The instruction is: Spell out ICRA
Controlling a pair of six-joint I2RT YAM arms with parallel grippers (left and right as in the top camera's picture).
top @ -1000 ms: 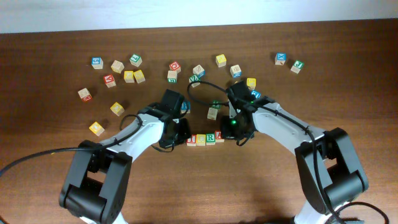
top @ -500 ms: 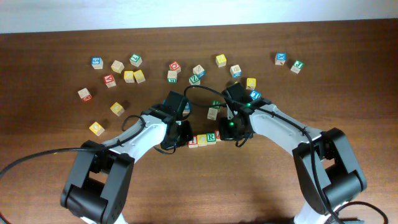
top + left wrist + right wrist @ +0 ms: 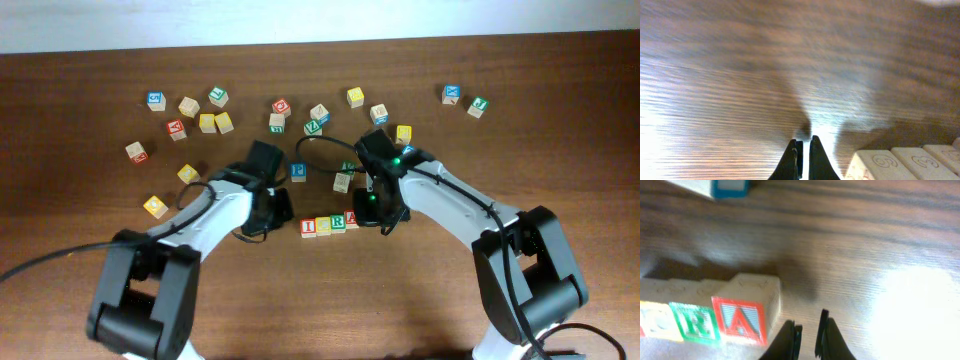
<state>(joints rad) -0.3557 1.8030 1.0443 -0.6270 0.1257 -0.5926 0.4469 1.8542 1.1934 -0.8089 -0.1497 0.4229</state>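
Four cubes stand in a touching row at the table's middle: the red I (image 3: 308, 228), yellow C (image 3: 323, 225), green R (image 3: 338, 222) and red A (image 3: 351, 219). My left gripper (image 3: 278, 214) is just left of the I, shut and empty; in the left wrist view its fingertips (image 3: 804, 148) are over bare wood with the row's end cube (image 3: 875, 165) at lower right. My right gripper (image 3: 376, 211) is just right of the A, shut and empty. The right wrist view shows its fingertips (image 3: 809, 326) beside the A (image 3: 739, 320), then the R (image 3: 694, 323) and the C (image 3: 655, 322).
The blue P cube (image 3: 297, 171) and a plain cube (image 3: 343, 182) lie just behind the row. Several other letter cubes are scattered along the back, such as a yellow one (image 3: 155, 207) at the left and a green one (image 3: 478, 106) at the right.
My left gripper has drawn back to the left, away from the I end of the row. My right gripper has shifted slightly. The four cubes stay in line.
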